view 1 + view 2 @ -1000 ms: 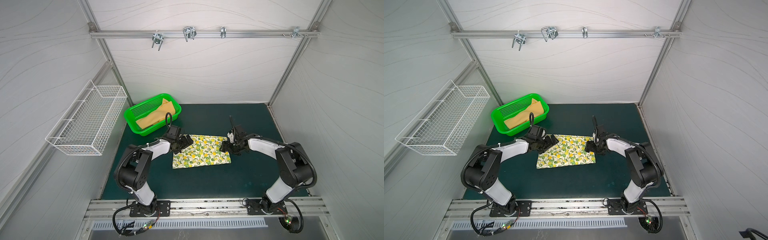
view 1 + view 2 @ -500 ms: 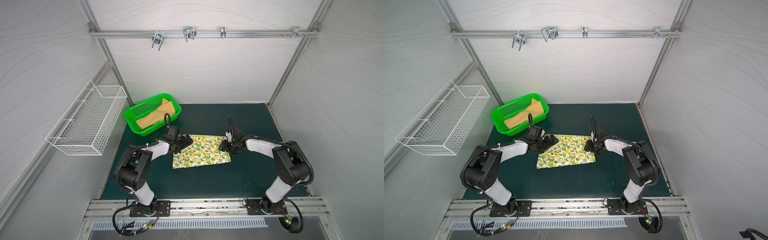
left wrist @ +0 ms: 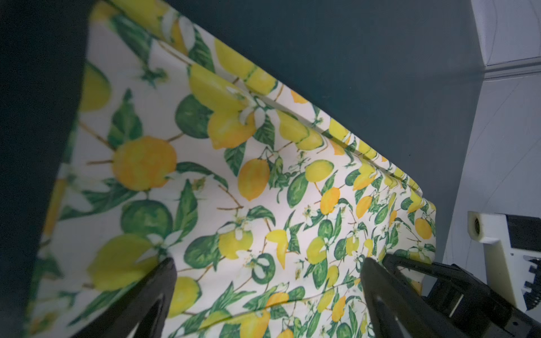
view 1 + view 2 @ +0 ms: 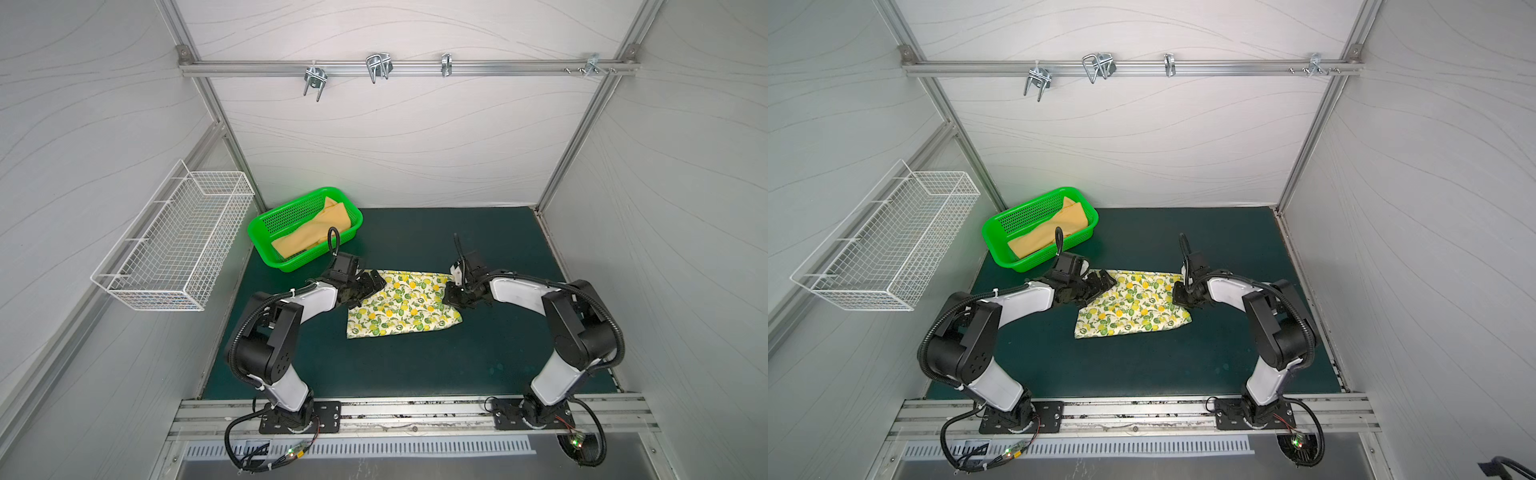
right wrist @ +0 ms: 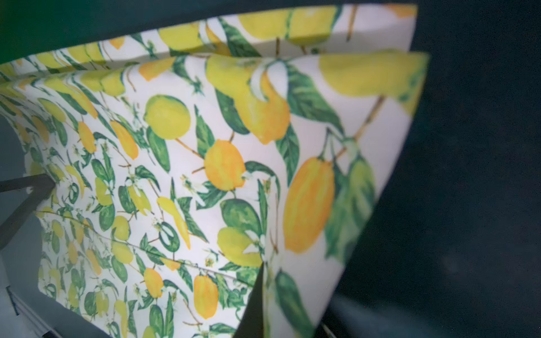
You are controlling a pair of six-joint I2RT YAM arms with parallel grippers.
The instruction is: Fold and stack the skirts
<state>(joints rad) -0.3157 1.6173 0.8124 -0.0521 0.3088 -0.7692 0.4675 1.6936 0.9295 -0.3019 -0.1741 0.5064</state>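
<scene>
2 skirts: 1 lemon skirt [image 4: 403, 307] lies spread mid-worktop [image 4: 415, 365], and 1 mustard skirt [image 4: 316, 232] sits in 1 green basket [image 4: 261, 232] at far left. Of 2 grippers, the left gripper [image 4: 374, 283] is spread apart over the lemon skirt's far-left corner, and the right gripper [image 4: 451, 297] is clamped on its right edge.
</scene>
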